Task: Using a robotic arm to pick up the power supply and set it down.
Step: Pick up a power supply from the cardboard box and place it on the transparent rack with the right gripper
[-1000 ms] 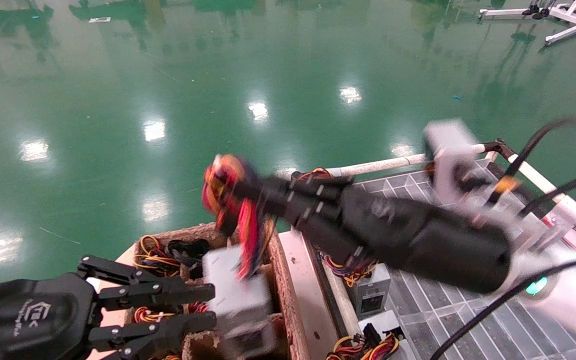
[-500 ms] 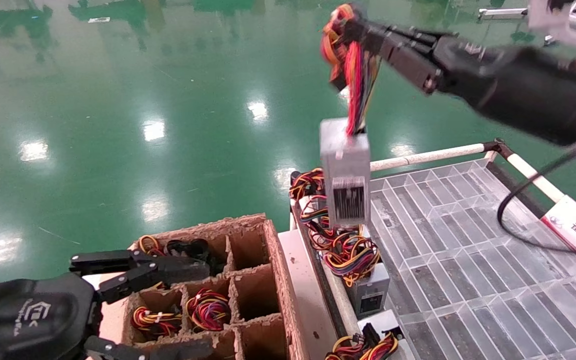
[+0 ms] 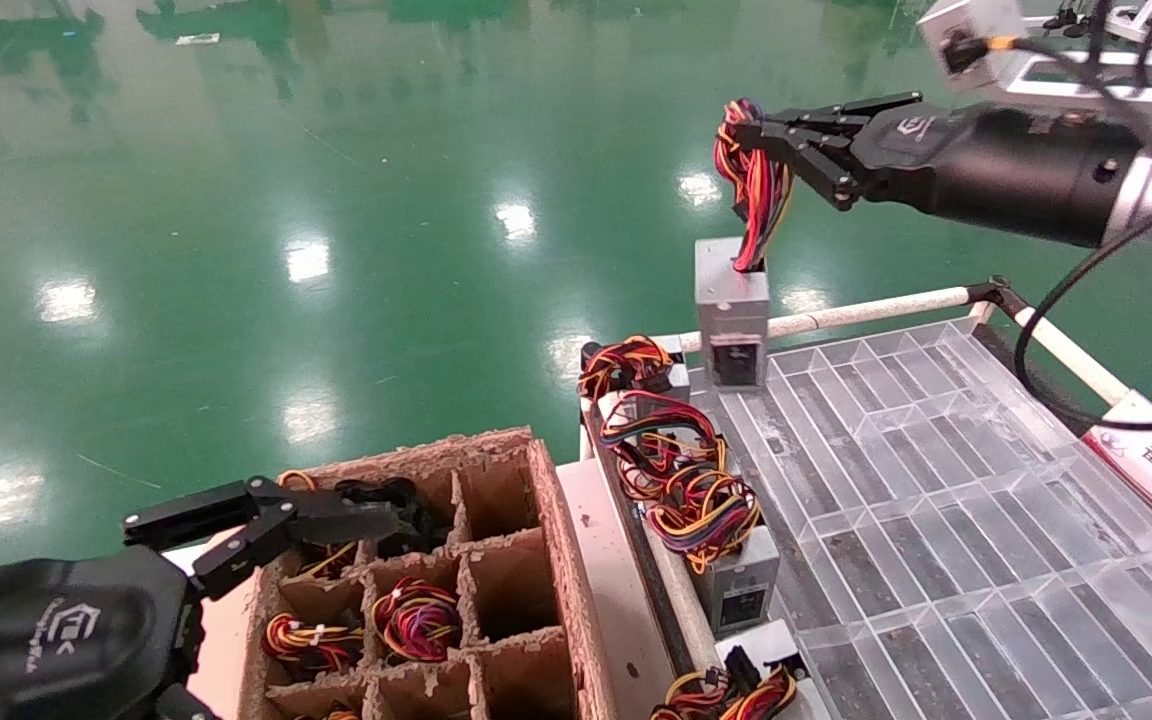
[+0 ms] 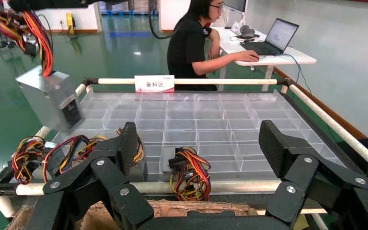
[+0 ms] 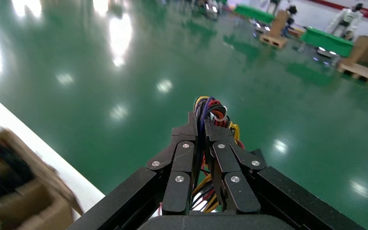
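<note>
The power supply (image 3: 731,300) is a small silver box hanging upright by its mostly red wire bundle (image 3: 756,185). My right gripper (image 3: 748,132) is shut on that bundle, high over the far left corner of the clear tray (image 3: 936,520). In the right wrist view the gripper (image 5: 200,122) pinches the wires (image 5: 212,106) between its fingers; the box is hidden below. The left wrist view shows the box (image 4: 48,98) dangling at the tray's corner. My left gripper (image 4: 199,143) is open and holds nothing, low over the cardboard box.
A cardboard divider box (image 3: 546,520) holds several wire bundles in its cells. Other silver boxes (image 3: 741,585) with orange-yellow wires (image 3: 681,485) line the tray's left edge. A white pipe rail (image 3: 856,312) frames the tray. A person (image 4: 191,43) sits at a desk beyond it.
My right gripper has swung the power supply right from over the cardboard box to the tray's far corner. My left gripper has opened wider.
</note>
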Available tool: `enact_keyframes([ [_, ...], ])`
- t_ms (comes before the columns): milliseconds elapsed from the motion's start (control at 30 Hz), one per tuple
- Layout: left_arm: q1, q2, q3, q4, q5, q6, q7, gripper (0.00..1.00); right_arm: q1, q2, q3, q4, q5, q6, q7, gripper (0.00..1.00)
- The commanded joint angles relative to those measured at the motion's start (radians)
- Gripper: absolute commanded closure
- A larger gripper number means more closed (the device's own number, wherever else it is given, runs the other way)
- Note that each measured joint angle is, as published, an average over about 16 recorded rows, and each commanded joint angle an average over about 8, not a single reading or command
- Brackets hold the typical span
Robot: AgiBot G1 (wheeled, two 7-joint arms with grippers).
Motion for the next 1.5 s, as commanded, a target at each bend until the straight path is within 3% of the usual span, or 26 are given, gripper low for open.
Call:
enact_keyframes([
  [33, 0.0, 0.0, 0.0, 0.0, 0.0, 0.0, 0.0, 0.0, 0.024, -0.012, -0.025, -0.019, -0.04, 0.03, -0.027, 1.0],
  [433, 0.0, 0.0, 0.0, 0.0, 0.0, 0.0, 0.0, 0.0, 0.049, -0.087, -0.1, -0.078, -0.154, 0.134, -0.131, 1.0],
  [967, 0.0, 0.0, 0.0, 0.0, 0.0, 0.0, 0.0, 0.0, -0.008, -0.161, -0.103, -0.106, -0.158, 0.202, -0.182, 1.0],
  [1500, 0.0, 0.0, 0.001, 0.0, 0.0, 0.0, 0.0, 0.0, -0.033, -0.162, -0.099, -0.105, -0.152, 0.214, -0.221, 1.0],
])
